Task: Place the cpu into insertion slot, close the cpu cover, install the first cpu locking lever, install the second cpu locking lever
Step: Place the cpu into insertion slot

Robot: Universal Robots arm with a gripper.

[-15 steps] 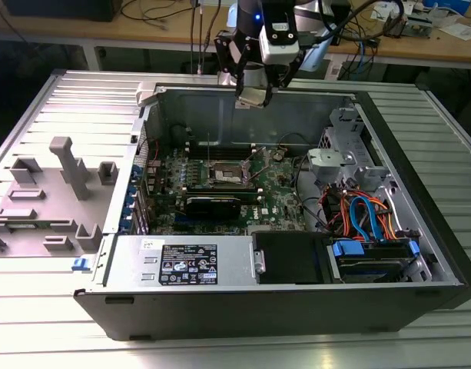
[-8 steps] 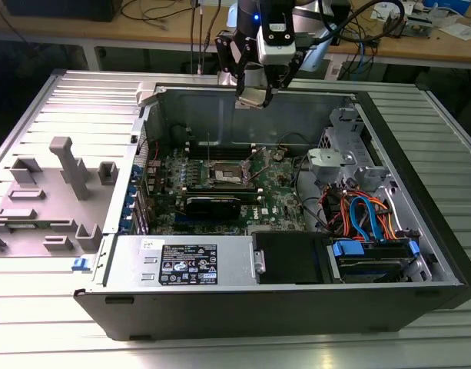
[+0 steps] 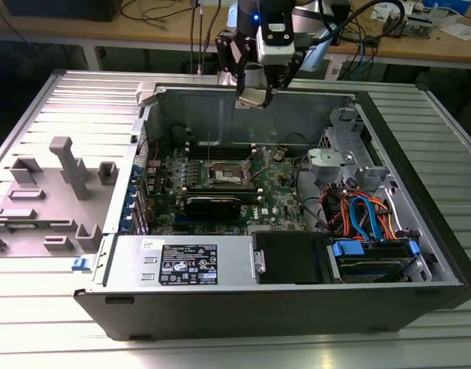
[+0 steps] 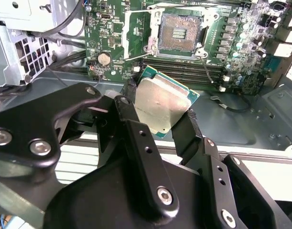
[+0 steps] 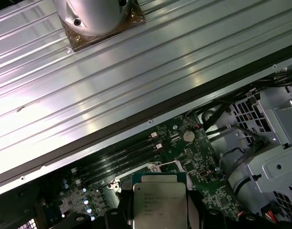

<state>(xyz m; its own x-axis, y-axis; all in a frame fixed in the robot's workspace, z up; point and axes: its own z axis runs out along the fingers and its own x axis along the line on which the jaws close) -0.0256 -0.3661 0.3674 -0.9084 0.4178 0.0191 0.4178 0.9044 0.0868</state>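
Note:
My gripper (image 3: 253,94) hangs above the back wall of the open computer case (image 3: 419,192), shut on the cpu (image 3: 250,98). In the second wrist view the cpu (image 4: 160,102) shows its silver-grey top on a green edge, tilted and clamped between the two black fingers (image 4: 129,117). In the first wrist view the cpu (image 5: 160,202) is held by its two side edges. The insertion slot (image 4: 179,32) lies on the green motherboard below, apart from the cpu, its dark centre uncovered inside a silvery rim. In the exterior view the insertion slot (image 3: 223,175) sits mid-board.
Long black memory slots (image 4: 184,67) run beside the socket. A black graphics card (image 3: 212,204) lies in front of it. A drive cage with blue and orange cables (image 3: 366,215) fills the exterior view's right. A grey fixture (image 3: 62,181) stands outside on the left.

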